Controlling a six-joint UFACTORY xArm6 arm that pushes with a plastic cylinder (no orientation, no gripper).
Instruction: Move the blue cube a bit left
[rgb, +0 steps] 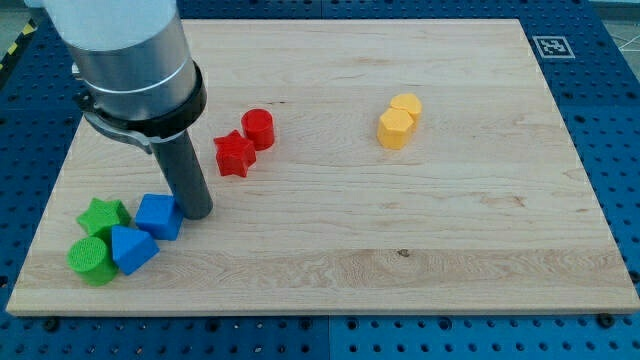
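Note:
The blue cube (159, 216) sits at the lower left of the wooden board (330, 250). My tip (196, 213) rests on the board just to the cube's right, touching or nearly touching its right side. A blue triangular block (131, 249) lies just below and left of the cube, against it. A green star block (103, 216) is to the cube's left, and a green cylinder (92, 259) sits below the star.
A red star block (235, 154) and a red cylinder (258, 129) stand together above and right of my tip. Two yellow blocks (399, 122) sit touching each other at the upper right. The board's left edge is close to the green blocks.

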